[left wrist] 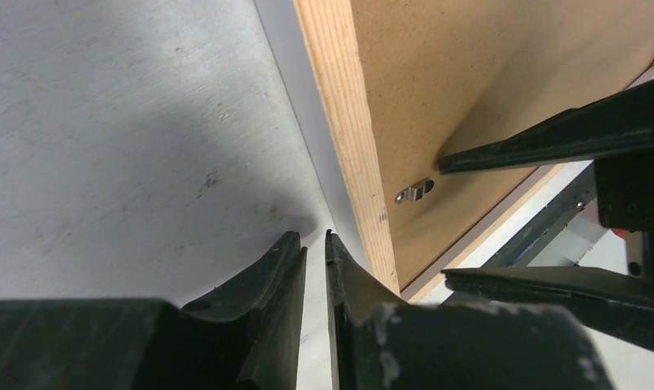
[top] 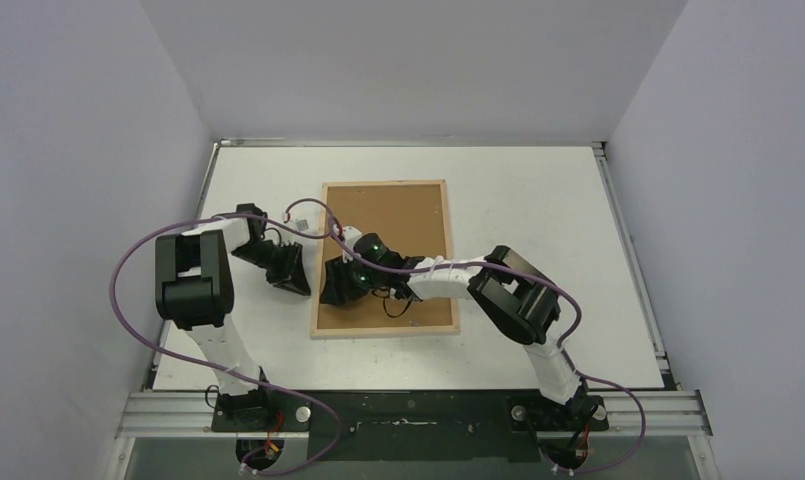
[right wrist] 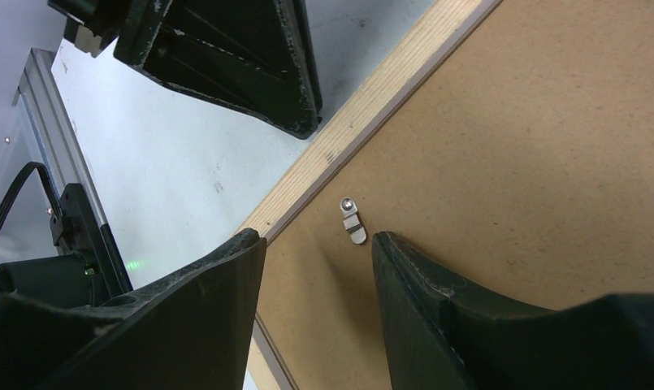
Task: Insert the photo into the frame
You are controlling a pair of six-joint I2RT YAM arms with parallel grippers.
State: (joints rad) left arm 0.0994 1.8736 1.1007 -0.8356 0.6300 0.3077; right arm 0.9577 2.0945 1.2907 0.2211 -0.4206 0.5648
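1. Frame (top: 449,250): lay flat, back side up, approx. mid-table (top: 538,200), slightly nearer the table's left edge than its right. Long sides ran from near edge toward far edge. A brown fibreboard backing panel (top: 398,215) sat inside the light wood rim.
2. Turn clip (right wrist: 353,221): small metal tab w/ screw, on the panel just inside the frame's left slat.
3. R claw (right wrist: 317,237): open, fingers well apart, one on each side of the clip, above the panel's left margin. It gripped nothing. Contact w/ the panel could not be told.
4. L claw (left wrist: 313,240): off the frame, over bare table just beside the left slat, tips pointing down. Fingers were nearly together w/ only a thin slit between them, and nothing was seen in it.
5. The two claws were near each other but apart, w/ the left slat between them.
6. Purple cable (top: 128,270) looped over the arms. A green LED (top: 375,243) was lit on the R wrist.
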